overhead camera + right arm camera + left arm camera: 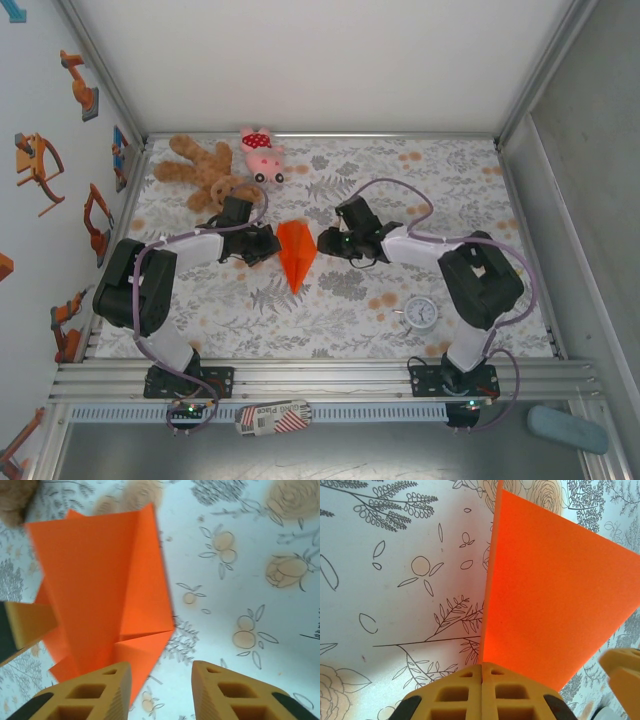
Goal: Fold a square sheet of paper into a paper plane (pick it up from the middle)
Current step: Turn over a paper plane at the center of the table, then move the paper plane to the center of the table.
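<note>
Since the plane (296, 255) is already creased into a narrow dart, the folding is judged nearly done, with a last shaping step in hand. The plane is found at the middle of the table (350, 320), between the two grippers; whether it is lifted or resting cannot be told. One edge is clamped by the left gripper (482, 672), whose fingers are pressed together on it. The right gripper (161, 675) is placed just beside it, fingers apart, nothing between them. Next, a steady left hold is called for while the wing is regripped or the plane is set down.
</note>
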`<act>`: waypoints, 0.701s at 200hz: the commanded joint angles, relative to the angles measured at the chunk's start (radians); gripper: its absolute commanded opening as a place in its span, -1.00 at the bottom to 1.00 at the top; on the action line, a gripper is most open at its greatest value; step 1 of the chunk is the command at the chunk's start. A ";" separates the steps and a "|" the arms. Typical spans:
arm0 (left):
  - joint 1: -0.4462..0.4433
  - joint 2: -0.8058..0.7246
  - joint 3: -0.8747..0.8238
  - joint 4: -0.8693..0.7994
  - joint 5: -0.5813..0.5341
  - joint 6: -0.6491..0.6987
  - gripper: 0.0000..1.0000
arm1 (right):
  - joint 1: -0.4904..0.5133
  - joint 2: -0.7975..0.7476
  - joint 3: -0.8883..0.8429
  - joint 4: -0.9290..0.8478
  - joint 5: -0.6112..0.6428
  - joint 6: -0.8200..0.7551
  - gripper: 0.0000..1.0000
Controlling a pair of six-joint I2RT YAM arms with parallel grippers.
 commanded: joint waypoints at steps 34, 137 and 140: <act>-0.007 0.013 -0.018 0.014 0.019 -0.027 -0.92 | 0.169 0.048 0.127 -0.165 0.175 -0.009 0.02; -0.007 0.012 -0.012 0.010 0.035 -0.031 -0.92 | 0.232 0.204 0.258 -0.173 0.124 -0.012 0.12; -0.007 0.012 -0.011 0.009 0.036 -0.031 -0.93 | 0.232 0.206 0.260 -0.175 0.124 -0.015 0.12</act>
